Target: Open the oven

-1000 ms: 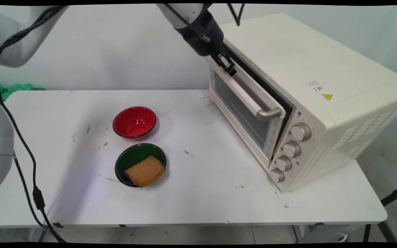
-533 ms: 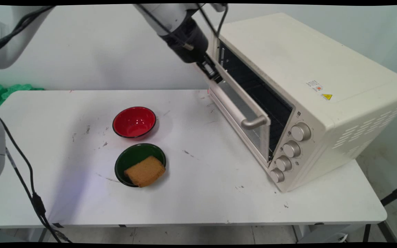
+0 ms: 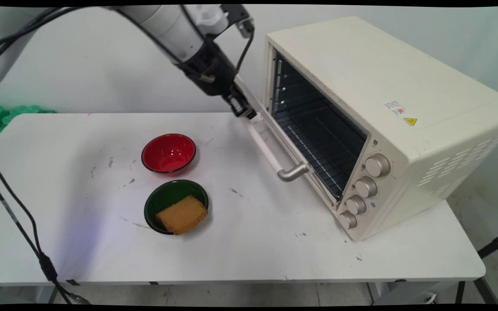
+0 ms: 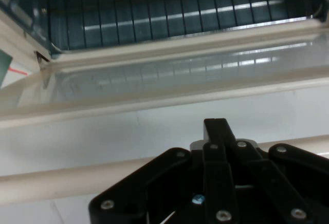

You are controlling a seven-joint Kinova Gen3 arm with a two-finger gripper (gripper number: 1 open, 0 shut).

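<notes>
While the main view looks down on the scratched white table (image 3: 240, 242), the big cream metal toaster oven (image 3: 387, 112) sits on its right side. Its glass door (image 3: 275, 138) hangs partly open, tilted outward. Inside is a dark wire rack (image 3: 318, 144). A long cream bar handle (image 3: 270, 153) with silver ends runs along the door's edge. Four round silver knobs (image 3: 363, 188) sit in a row on the oven's front. The black two-finger gripper (image 3: 244, 109) is at the far end of that handle, and its fingers are shut against the bar. A shiny round red bowl (image 3: 169, 153) sits to the left, well apart from the oven, with nothing in it. Just in front of it is a round dark green bowl (image 3: 175, 206), and a square brown slice of toast (image 3: 183, 214) lies tilted in it, poking over the rim.

From the hand view, the gripper's black linkage (image 4: 216, 188) rises from the bottom. One finger (image 4: 217, 131) lies over the smooth cream handle (image 4: 67, 183). Past it are the door's glass (image 4: 169, 77) and the rack's dark bars (image 4: 154, 8).
</notes>
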